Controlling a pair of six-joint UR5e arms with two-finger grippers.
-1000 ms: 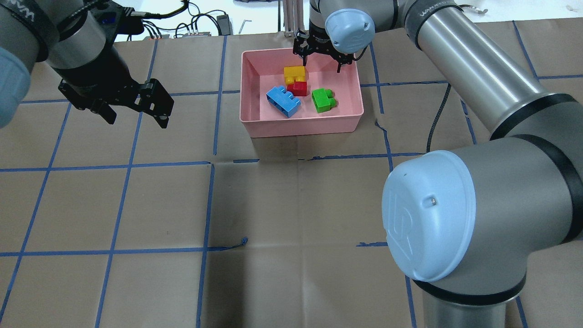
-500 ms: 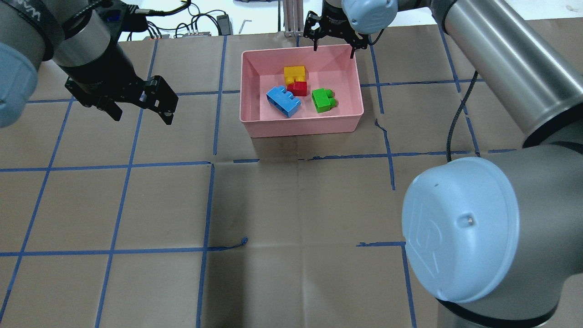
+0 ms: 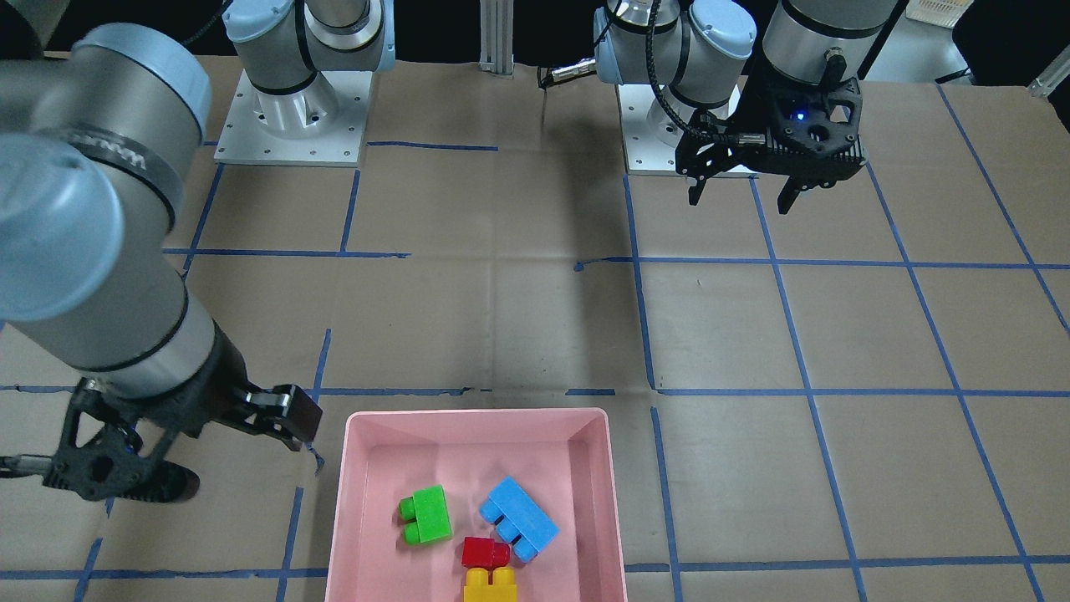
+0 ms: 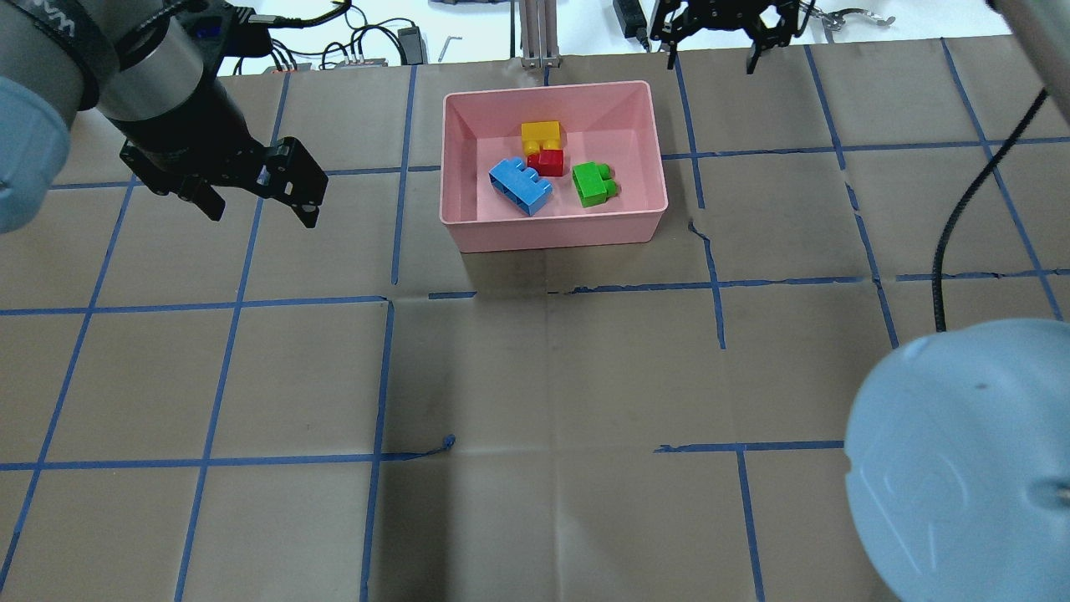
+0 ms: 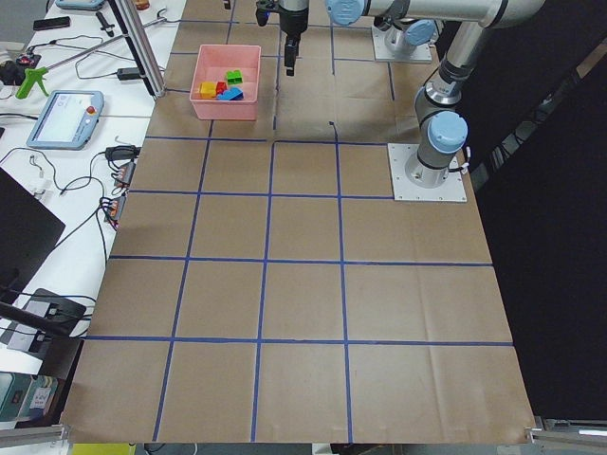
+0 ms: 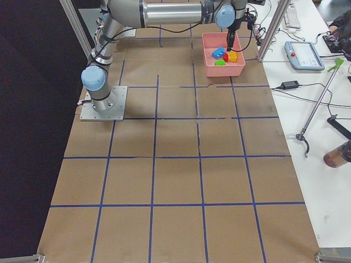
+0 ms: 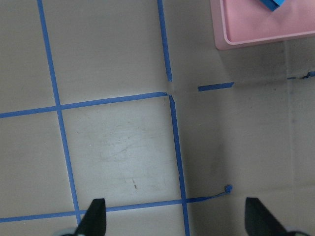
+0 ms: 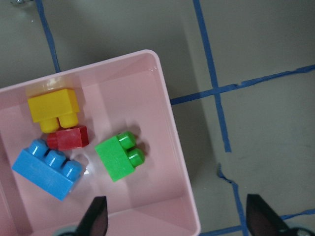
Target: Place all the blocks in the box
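Note:
The pink box (image 4: 552,236) stands at the far middle of the table. All four blocks lie inside it: yellow (image 4: 542,134), red (image 4: 547,161), light blue (image 4: 520,185) and green (image 4: 593,184). My right gripper (image 4: 710,60) is open and empty, raised beyond the box's far right corner. Its wrist view shows the box (image 8: 174,147) with the yellow (image 8: 53,107), red (image 8: 69,138), blue (image 8: 48,168) and green (image 8: 118,156) blocks below. My left gripper (image 4: 261,213) is open and empty, hovering over bare table left of the box.
The table is brown paper with a blue tape grid. Cables and electronics (image 4: 359,50) and an aluminium post (image 4: 535,29) sit beyond the far edge. My right arm's elbow (image 4: 961,451) fills the near right corner of the overhead view.
My right gripper has risen out of the box and moved away to the far right, open and empty. The left gripper has barely moved. The blocks have not moved.

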